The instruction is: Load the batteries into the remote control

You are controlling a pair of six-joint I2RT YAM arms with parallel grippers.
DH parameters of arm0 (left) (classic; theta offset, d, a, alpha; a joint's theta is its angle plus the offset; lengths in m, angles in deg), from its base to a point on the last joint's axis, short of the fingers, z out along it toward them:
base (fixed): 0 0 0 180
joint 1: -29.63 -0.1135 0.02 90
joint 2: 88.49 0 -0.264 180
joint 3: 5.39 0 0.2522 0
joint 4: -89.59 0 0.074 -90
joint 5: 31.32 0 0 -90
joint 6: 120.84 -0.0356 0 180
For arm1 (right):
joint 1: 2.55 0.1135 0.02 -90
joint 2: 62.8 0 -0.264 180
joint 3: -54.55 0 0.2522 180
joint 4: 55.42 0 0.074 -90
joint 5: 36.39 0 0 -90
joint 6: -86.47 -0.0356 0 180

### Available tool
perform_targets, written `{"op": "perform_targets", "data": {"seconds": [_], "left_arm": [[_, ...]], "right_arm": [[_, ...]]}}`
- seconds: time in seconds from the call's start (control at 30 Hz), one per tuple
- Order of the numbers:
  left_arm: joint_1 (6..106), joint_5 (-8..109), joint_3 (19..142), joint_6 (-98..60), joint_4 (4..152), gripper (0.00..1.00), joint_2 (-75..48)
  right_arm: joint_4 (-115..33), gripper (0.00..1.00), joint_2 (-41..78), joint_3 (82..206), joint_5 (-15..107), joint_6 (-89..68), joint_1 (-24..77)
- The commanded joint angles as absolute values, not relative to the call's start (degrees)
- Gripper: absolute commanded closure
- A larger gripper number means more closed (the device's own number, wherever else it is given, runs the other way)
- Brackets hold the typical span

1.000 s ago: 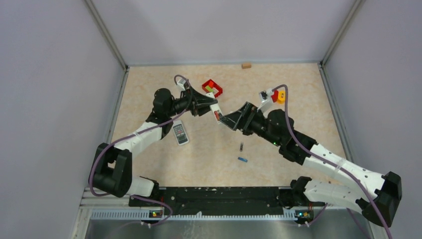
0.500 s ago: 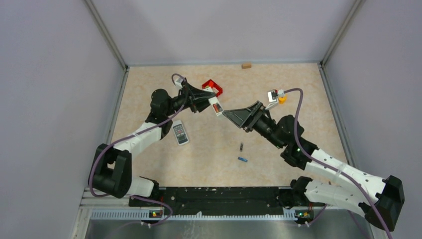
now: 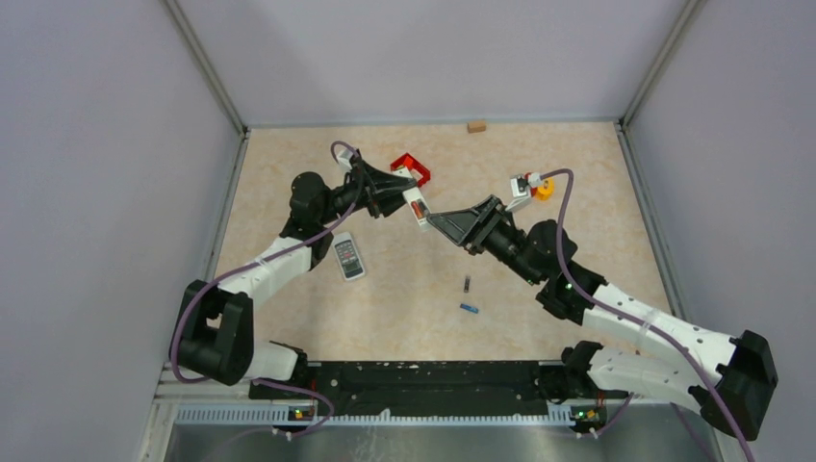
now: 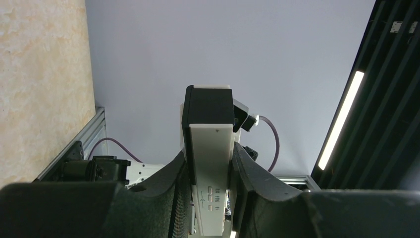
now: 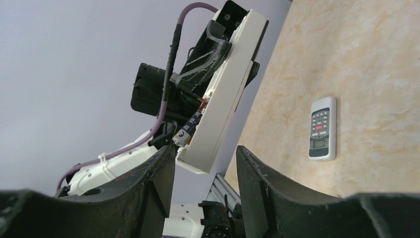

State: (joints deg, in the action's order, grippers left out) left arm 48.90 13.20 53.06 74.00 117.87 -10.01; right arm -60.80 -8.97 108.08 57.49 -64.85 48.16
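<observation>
Left gripper (image 4: 210, 163) clamps remote (image 4: 212, 141), right gripper (image 5: 205, 149) parted

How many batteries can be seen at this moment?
3. A dark battery and a blue battery lie loose on the table; a third battery sits in the open compartment of the remote held by the left claw. Another may be hidden there.

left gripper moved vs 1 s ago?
Yes, slightly. The left gripper has risen a little and now overlaps the red box.

Two remotes (image 3: 349, 257) (image 4: 210, 163), three batteries (image 3: 468, 284) (image 3: 469, 309) (image 5: 189, 128), two arms (image 3: 279, 255) (image 3: 654, 327), one wooden block (image 3: 475, 126)
</observation>
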Motion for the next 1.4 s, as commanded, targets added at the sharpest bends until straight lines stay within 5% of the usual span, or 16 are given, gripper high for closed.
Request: {"op": "perform_targets", "data": {"seconds": [0.0, 0.57, 0.93, 1.27, 1.37], "left_arm": [[48.7, 12.3, 54.55, 72.6, 121.49, 1.0, -12.47], [49.35, 9.53, 57.16, 64.21, 119.23, 1.0, -16.71], [49.53, 9.49, 58.16, 55.01, 115.07, 1.0, -20.28], [49.49, 13.26, 59.47, 40.65, 102.01, 1.0, -22.75], [49.48, 16.05, 60.75, 33.37, 94.33, 1.0, -23.71]], "right_arm": [[-64.31, 0.51, -8.65, 110.51, 57.96, -65.21, 47.86], [-53.27, 0.71, -3.63, 113.78, 59.8, -70.28, 47.86], [-33.38, 0.77, 1.25, 121.57, 63.14, -71.81, 47.82], [-23.65, 0.76, 7.01, 127.73, 62.43, -66.65, 47.81], [-22.31, 0.63, 4.89, 127.86, 64.75, -64.02, 47.81]]}}
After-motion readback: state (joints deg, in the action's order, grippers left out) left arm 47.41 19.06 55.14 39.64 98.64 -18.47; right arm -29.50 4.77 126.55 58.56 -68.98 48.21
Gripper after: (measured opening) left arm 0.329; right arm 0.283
